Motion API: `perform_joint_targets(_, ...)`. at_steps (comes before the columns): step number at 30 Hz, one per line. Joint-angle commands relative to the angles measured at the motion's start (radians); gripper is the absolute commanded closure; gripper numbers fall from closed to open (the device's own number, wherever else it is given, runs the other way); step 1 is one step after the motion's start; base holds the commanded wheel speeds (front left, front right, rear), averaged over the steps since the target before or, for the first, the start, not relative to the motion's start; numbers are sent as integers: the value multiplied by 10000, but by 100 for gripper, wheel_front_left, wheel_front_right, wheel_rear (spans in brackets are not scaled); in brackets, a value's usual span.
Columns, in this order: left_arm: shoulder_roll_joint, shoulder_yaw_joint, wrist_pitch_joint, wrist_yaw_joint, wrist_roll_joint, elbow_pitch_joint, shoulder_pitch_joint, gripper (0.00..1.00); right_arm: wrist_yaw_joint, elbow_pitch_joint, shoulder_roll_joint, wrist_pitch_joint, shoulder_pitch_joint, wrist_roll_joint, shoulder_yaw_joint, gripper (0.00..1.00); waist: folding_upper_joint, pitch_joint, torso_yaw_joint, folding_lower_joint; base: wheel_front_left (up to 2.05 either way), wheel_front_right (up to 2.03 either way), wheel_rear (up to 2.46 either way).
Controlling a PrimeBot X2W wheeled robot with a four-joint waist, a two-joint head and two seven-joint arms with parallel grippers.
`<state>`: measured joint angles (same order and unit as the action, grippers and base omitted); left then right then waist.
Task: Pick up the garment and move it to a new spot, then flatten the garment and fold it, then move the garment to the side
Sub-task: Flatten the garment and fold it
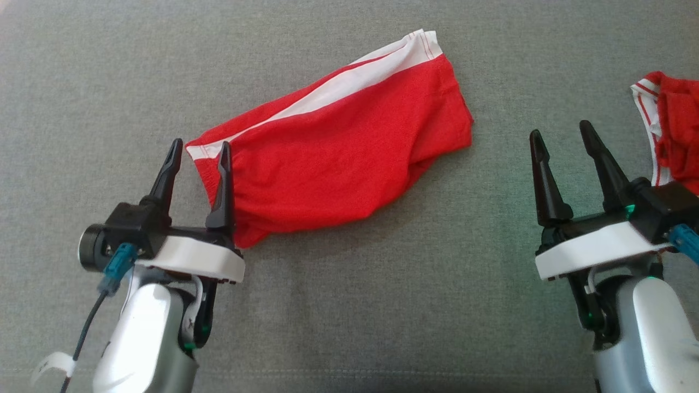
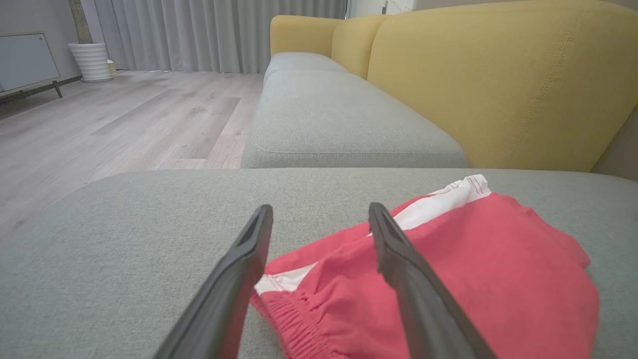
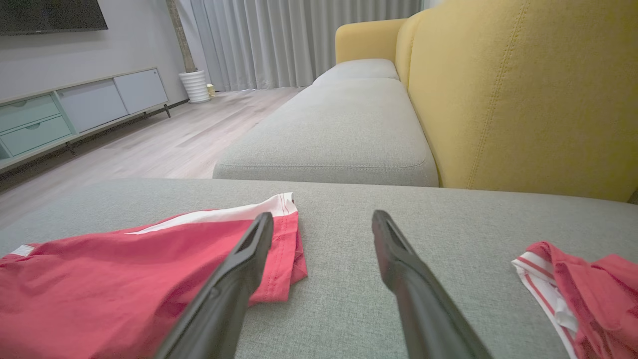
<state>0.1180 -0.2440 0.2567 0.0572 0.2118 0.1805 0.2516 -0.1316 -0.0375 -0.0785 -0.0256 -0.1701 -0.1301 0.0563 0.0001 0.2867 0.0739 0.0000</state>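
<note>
- Head view: places the red garment (image 1: 338, 158) ahead and rightward of the left gripper (image 1: 200, 144), long axis slanting away, near corner between those fingers; right gripper (image 1: 560, 129) well apart, beside a second red garment (image 1: 677, 128).
- Left wrist view: fingers spread fully, empty, straddling the elastic corner; contact unclear.
- Right wrist view: fingers equally wide, holding nothing; red garment off to their left.
</note>
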Motion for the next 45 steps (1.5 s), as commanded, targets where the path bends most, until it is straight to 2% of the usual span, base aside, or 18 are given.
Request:
perform_joint_targets(1,182,375,51,0,-26,-344,152,0,9,-380,68,-46,-61,52,218,0,-1,13,10,0,0,0,0)
perform_joint_targets(7,137,397,51,-57,10,-417,268,0,9,18,-83,-104,-467,42,306,0,-1,191,167,0,0,0,0)
perform_joint_targets(11,46,408,51,-97,39,-504,450,0,9,757,-237,-114,-1175,-55,498,0,-1,419,388,0,0,0,0)
perform_joint_targets(22,-305,355,51,-324,24,-614,963,0,9,4772,-490,-103,-3413,-188,821,0,-1,960,1274,0,0,0,0)
perform_joint_targets(24,-379,393,51,-355,8,-623,1002,0,9,5728,-418,-290,-3723,-52,693,0,-1,1005,1384,0,0,0,0)
perform_joint_targets(26,-417,434,51,-377,-8,-641,1003,0,9,6160,-305,-351,-3846,-40,701,0,-1,1010,1412,0,0,0,0)
perform_joint_targets(27,-432,458,51,-389,-18,-647,996,0,9,6347,-251,-426,-3870,-68,759,30,-1,1004,1413,0,0,0,0)
perform_joint_targets(28,-445,488,51,-399,-29,-657,984,0,9,6491,-201,-483,-3889,-114,806,76,-1,1000,1401,0,0,0,0)
perform_joint_targets(29,-456,520,51,-408,-43,-664,973,0,9,6583,-156,-489,-3905,-168,852,100,-1,989,1382,0,0,0,0)
perform_joint_targets(38,-490,721,51,-498,-240,-675,823,0,9,6284,123,-7,-3447,-715,1109,100,-1,712,938,0,0,0,0)
perform_joint_targets(45,-423,903,51,-533,-357,-707,534,0,9,5158,232,626,-2107,-1197,891,100,-1,374,326,0,0,0,0)
